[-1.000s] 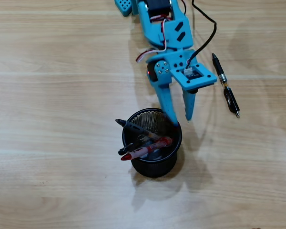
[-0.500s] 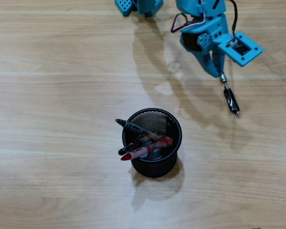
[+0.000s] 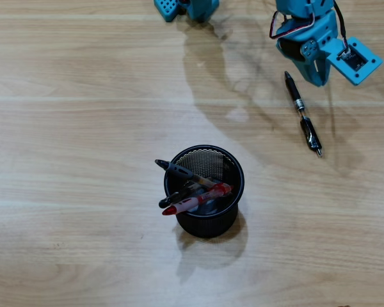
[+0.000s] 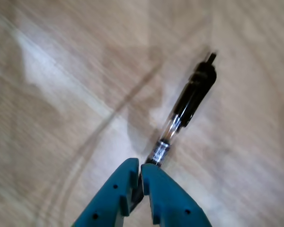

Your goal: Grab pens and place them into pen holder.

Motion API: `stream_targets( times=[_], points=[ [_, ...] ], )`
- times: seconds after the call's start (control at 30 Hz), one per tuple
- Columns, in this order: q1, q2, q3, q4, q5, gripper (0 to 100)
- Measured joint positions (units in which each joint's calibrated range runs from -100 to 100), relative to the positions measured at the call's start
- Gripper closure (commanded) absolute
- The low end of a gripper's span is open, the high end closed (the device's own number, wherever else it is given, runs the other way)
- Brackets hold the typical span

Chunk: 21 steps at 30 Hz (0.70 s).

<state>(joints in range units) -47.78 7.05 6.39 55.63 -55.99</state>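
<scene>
The wooden desk (image 3: 83, 128) carries everything, and my landmark is the black mesh pen holder (image 3: 227, 220), which stands upright near the lower middle in the overhead view. There is one holder. Inside it I count about three pens (image 3: 198, 192) leaning together: one dark, one with red parts, and maybe one more dark one; I cannot separate them fully. So I judge that most of the task is done. One black pen (image 3: 302, 114) lies flat on the desk, well apart from the holder, up and to the right of it. My claw (image 4: 138, 176) is at the near end of this pen. In the wrist view the two blue fingers (image 4: 114, 189) are almost together, above the pen's end, but the pen is not lifted. This last pen is left to carry.
</scene>
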Motion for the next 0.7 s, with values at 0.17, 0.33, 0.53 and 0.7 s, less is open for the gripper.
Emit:
stream_targets(
  times=[0.17, 0.33, 0.53, 0.7],
  points=[
    [0.3, 4.8, -7.1, 12.9, -3.6, 97],
    [-0.1, 10.0, -14.3, 17.8, -3.9, 97],
    [-0.1, 15.7, -20.9, 18.0, -3.9, 90],
    [-1.4, 19.5, -23.7, 18.0, -4.4, 85]
  ],
)
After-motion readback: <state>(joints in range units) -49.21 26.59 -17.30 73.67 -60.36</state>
